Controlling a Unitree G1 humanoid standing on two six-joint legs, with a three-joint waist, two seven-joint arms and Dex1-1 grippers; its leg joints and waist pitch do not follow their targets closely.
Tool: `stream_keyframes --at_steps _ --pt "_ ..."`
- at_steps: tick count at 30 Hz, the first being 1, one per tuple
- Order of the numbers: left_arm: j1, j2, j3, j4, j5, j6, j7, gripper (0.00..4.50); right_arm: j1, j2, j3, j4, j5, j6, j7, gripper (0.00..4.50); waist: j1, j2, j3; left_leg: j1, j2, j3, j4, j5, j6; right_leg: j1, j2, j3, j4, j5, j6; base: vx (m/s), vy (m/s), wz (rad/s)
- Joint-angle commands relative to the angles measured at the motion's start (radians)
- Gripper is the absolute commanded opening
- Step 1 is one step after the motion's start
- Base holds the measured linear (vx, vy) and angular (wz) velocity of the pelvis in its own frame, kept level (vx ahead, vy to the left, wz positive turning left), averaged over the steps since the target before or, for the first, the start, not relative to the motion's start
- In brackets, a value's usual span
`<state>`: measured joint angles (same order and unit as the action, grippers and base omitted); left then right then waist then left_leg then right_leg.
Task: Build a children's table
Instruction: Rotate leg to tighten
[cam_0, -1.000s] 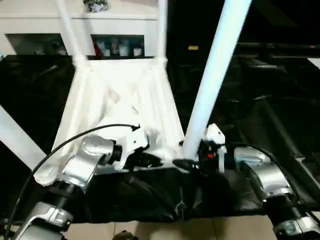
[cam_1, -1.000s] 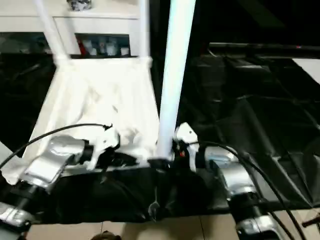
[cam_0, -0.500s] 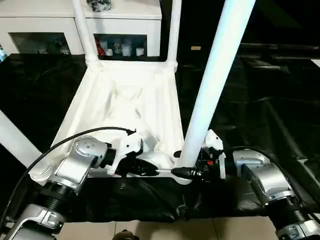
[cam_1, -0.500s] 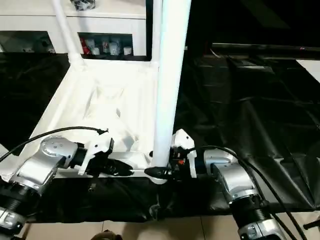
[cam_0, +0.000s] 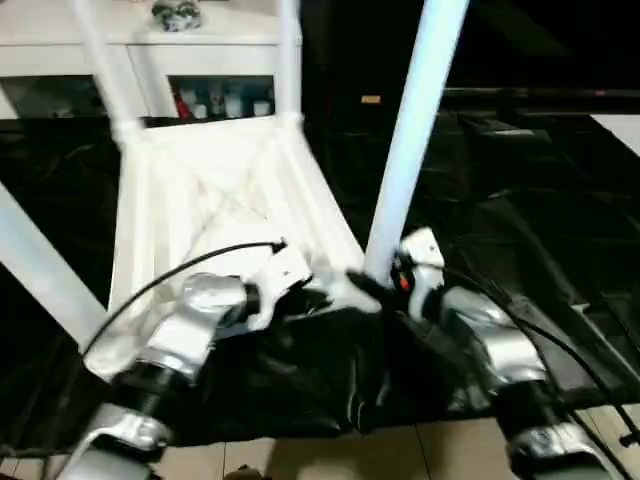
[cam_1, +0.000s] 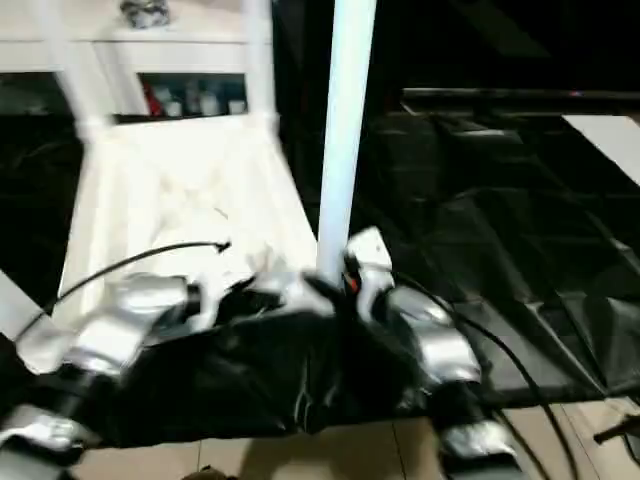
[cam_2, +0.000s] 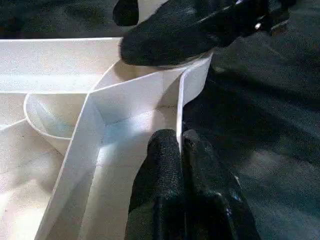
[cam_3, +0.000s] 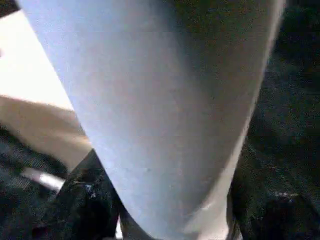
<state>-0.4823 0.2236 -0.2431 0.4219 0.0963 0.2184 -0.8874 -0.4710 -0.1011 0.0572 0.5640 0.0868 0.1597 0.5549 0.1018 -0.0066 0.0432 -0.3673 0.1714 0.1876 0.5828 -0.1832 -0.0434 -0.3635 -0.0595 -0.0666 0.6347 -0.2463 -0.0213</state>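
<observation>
Leg fitting: left hand (cam_2: 181, 150) pinches shut on the table top's rim (cam_2: 192, 85); right hand (cam_0: 372, 287) grips the leg (cam_0: 405, 150) at its corner socket. Next: press it home.

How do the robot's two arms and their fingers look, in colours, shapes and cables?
Both forearms are silver, rounded metal segments joined by black rings, the left arm and the right arm. Each wrist carries a white housing; the right one has a small red mark. A thin black cable loops over each. The fingers are black and rounded.
</observation>
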Motion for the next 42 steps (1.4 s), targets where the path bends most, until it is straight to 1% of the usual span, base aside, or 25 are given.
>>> stream_keyframes --at_steps 1,2,5,7,8,10,13,14,15,17,18,19,20,22,26,28,30,32,34,35,36,38,40,41,42 --pt "-0.042 -0.085 -0.024 -0.004 -0.024 -0.007 0.072 0.00 0.011 0.075 0.093 0.061 -0.034 0.020 0.009 2.83 0.000 -0.007 -0.048 0.013 0.074 -0.034 -0.072 -0.153 0.014 0.026 -0.110 0.063 -0.090 -0.124 -0.188 0.000 0.000 0.00" --pt "-0.040 -0.085 -0.029 -0.007 -0.030 -0.006 0.054 0.00 0.009 0.077 0.091 0.055 -0.027 0.015 0.021 3.13 0.000 -0.005 -0.049 0.012 0.074 -0.034 -0.071 -0.143 0.019 0.028 -0.110 0.063 -0.089 -0.100 -0.189 0.000 0.000 0.00" --pt "-0.038 -0.075 -0.035 -0.013 -0.038 -0.005 0.021 0.00 0.008 0.076 0.084 0.042 -0.006 0.023 0.055 3.14 -0.001 -0.006 -0.051 0.010 0.073 -0.033 -0.069 -0.124 0.041 0.030 -0.108 0.063 -0.084 -0.035 -0.195 0.000 0.000 0.00" --pt "-0.037 -0.059 -0.030 -0.011 -0.038 -0.014 0.005 0.00 0.008 0.055 0.099 0.035 -0.015 0.015 0.091 3.49 -0.001 -0.005 -0.049 0.011 0.073 -0.032 -0.069 -0.137 0.043 0.030 -0.109 0.063 -0.087 -0.048 -0.197 0.000 0.000 0.00" --pt "-0.036 -0.042 -0.028 -0.012 -0.045 -0.030 -0.027 0.00 0.011 0.025 0.127 0.029 -0.032 -0.007 0.134 3.49 -0.001 -0.005 -0.048 0.012 0.073 -0.032 -0.069 -0.154 0.041 0.029 -0.110 0.063 -0.090 -0.080 -0.196 0.000 0.000 0.00" --pt "-0.033 -0.032 -0.027 -0.016 -0.052 -0.034 -0.048 0.00 0.015 0.009 0.138 0.021 -0.031 -0.015 0.168 3.66 -0.001 -0.006 -0.048 0.011 0.073 -0.032 -0.069 -0.153 0.041 0.030 -0.109 0.063 -0.090 -0.084 -0.193 0.000 0.000 0.00" --pt "-0.028 0.005 -0.030 -0.025 -0.075 -0.063 -0.136 0.00 0.027 -0.035 0.150 -0.010 -0.012 -0.020 0.281 3.66 0.001 -0.009 -0.050 0.011 0.074 -0.031 -0.067 -0.139 0.053 0.032 -0.109 0.064 -0.087 -0.057 -0.195 0.000 0.000 0.00" --pt "-0.024 0.041 -0.036 -0.029 -0.091 -0.070 -0.210 0.00 0.037 -0.077 0.168 -0.034 -0.004 -0.025 0.366 3.66 0.002 -0.011 -0.050 0.010 0.073 -0.031 -0.067 -0.131 0.061 0.032 -0.109 0.062 -0.087 -0.047 -0.197 0.000 0.000 0.00" --pt "-0.024 0.052 -0.038 -0.030 -0.093 -0.068 -0.228 0.00 0.040 -0.090 0.173 -0.042 -0.001 -0.027 0.392 3.66 0.004 -0.010 -0.050 0.009 0.072 -0.031 -0.065 -0.128 0.067 0.034 -0.108 0.062 -0.086 -0.043 -0.197 0.000 0.000 0.00" --pt "-0.020 0.077 -0.041 -0.035 -0.103 -0.068 -0.277 0.00 0.048 -0.120 0.178 -0.061 0.013 -0.027 0.455 3.66 0.006 -0.007 -0.051 0.011 0.076 -0.030 -0.064 -0.115 0.078 0.031 -0.107 0.061 -0.080 -0.013 -0.207 0.000 0.000 0.00" --pt "-0.019 0.084 -0.042 -0.037 -0.108 -0.067 -0.292 0.00 0.050 -0.127 0.178 -0.066 0.018 -0.027 0.471 3.66 0.009 -0.008 -0.051 0.011 0.077 -0.028 -0.063 -0.110 0.082 0.031 -0.106 0.060 -0.078 0.003 -0.215 0.000 0.000 0.00" --pt "-0.019 0.090 -0.042 -0.035 -0.110 -0.066 -0.305 0.00 0.051 -0.136 0.177 -0.070 0.026 -0.026 0.494 3.66 0.010 -0.011 -0.051 0.011 0.078 -0.028 -0.064 -0.107 0.083 0.030 -0.106 0.060 -0.077 0.007 -0.218 0.000 0.000 0.00" --pt "-0.019 0.097 -0.043 -0.032 -0.111 -0.071 -0.317 0.00 0.052 -0.145 0.177 -0.074 0.034 -0.024 0.516 3.66 0.013 -0.009 -0.052 0.013 0.078 -0.028 -0.063 -0.108 0.085 0.030 -0.107 0.059 -0.076 0.006 -0.225 0.000 0.000 0.00" --pt "-0.020 0.107 -0.044 -0.026 -0.115 -0.082 -0.336 0.00 0.053 -0.160 0.179 -0.081 0.046 -0.021 0.558 3.40 0.016 -0.010 -0.050 0.014 0.080 -0.028 -0.064 -0.119 0.078 0.028 -0.107 0.059 -0.078 -0.014 -0.230 0.000 0.000 0.00" --pt "-0.013 0.131 -0.043 -0.035 -0.136 -0.074 -0.386 0.00 0.064 -0.198 0.188 -0.117 0.072 -0.004 0.654 3.21 0.024 -0.012 -0.051 0.014 0.080 -0.025 -0.061 -0.115 0.079 0.028 -0.108 0.059 -0.076 -0.013 -0.231 0.000 0.000 0.00" --pt "-0.011 0.138 -0.043 -0.035 -0.144 -0.074 -0.403 0.00 0.066 -0.210 0.195 -0.125 0.077 0.003 0.681 2.92 0.027 -0.012 -0.050 0.012 0.081 -0.025 -0.062 -0.111 0.083 0.028 -0.108 0.059 -0.076 -0.012 -0.227 0.000 0.000 0.00" --pt "-0.008 0.147 -0.045 -0.037 -0.152 -0.069 -0.427 0.00 0.069 -0.222 0.201 -0.139 0.085 0.019 0.713 2.87 0.032 -0.013 -0.049 0.014 0.080 -0.024 -0.062 -0.116 0.078 0.027 -0.109 0.059 -0.078 -0.032 -0.224 0.000 0.000 0.00" --pt "-0.004 0.156 -0.044 -0.036 -0.156 -0.069 -0.447 0.00 0.073 -0.234 0.212 -0.151 0.090 0.029 0.747 2.64 0.037 -0.013 -0.049 0.014 0.081 -0.024 -0.062 -0.118 0.073 0.026 -0.109 0.059 -0.079 -0.046 -0.219 0.000 0.000 0.00" --pt "-0.002 0.164 -0.046 -0.036 -0.157 -0.067 -0.459 0.00 0.075 -0.237 0.216 -0.154 0.090 0.029 0.755 2.64 0.038 -0.013 -0.050 0.014 0.081 -0.025 -0.062 -0.114 0.072 0.026 -0.109 0.059 -0.077 -0.041 -0.219 0.000 0.000 0.00" --pt "-0.001 0.168 -0.047 -0.037 -0.158 -0.066 -0.465 0.00 0.077 -0.240 0.221 -0.156 0.089 0.033 0.764 2.48 0.038 -0.013 -0.051 0.014 0.080 -0.025 -0.062 -0.108 0.072 0.026 -0.109 0.059 -0.076 -0.033 -0.219 0.000 0.000 0.00" --pt "-0.001 0.169 -0.047 -0.037 -0.158 -0.066 -0.467 0.00 0.078 -0.240 0.224 -0.158 0.089 0.034 0.769 2.46 0.038 -0.012 -0.051 0.014 0.081 -0.025 -0.062 -0.110 0.071 0.026 -0.109 0.059 -0.076 -0.031 -0.220 0.000 0.000 0.00" --pt "-0.003 0.171 -0.047 -0.033 -0.156 -0.068 -0.462 0.00 0.080 -0.239 0.226 -0.159 0.091 0.037 0.773 2.43 0.038 -0.015 -0.050 0.014 0.080 -0.025 -0.063 -0.113 0.070 0.026 -0.109 0.058 -0.076 -0.035 -0.219 0.000 0.000 0.00" --pt "-0.008 0.168 -0.043 -0.024 -0.146 -0.074 -0.439 0.00 0.083 -0.231 0.225 -0.156 0.087 0.032 0.757 2.40 0.039 -0.014 -0.050 0.014 0.081 -0.025 -0.063 -0.116 0.068 0.025 -0.110 0.059 -0.077 -0.045 -0.218 0.000 0.000 0.00" --pt "-0.016 0.155 -0.035 -0.009 -0.132 -0.074 -0.396 0.00 0.082 -0.218 0.219 -0.147 0.082 0.031 0.729 2.38 0.039 -0.011 -0.051 0.014 0.080 -0.026 -0.063 -0.114 0.066 0.026 -0.110 0.059 -0.077 -0.043 -0.218 0.000 0.000 0.00" --pt "-0.025 0.140 -0.027 0.009 -0.118 -0.080 -0.347 0.00 0.078 -0.200 0.209 -0.128 0.069 0.022 0.682 2.38 0.036 -0.013 -0.049 0.015 0.080 -0.025 -0.064 -0.121 0.061 0.022 -0.110 0.060 -0.079 -0.046 -0.219 0.000 0.000 0.00"
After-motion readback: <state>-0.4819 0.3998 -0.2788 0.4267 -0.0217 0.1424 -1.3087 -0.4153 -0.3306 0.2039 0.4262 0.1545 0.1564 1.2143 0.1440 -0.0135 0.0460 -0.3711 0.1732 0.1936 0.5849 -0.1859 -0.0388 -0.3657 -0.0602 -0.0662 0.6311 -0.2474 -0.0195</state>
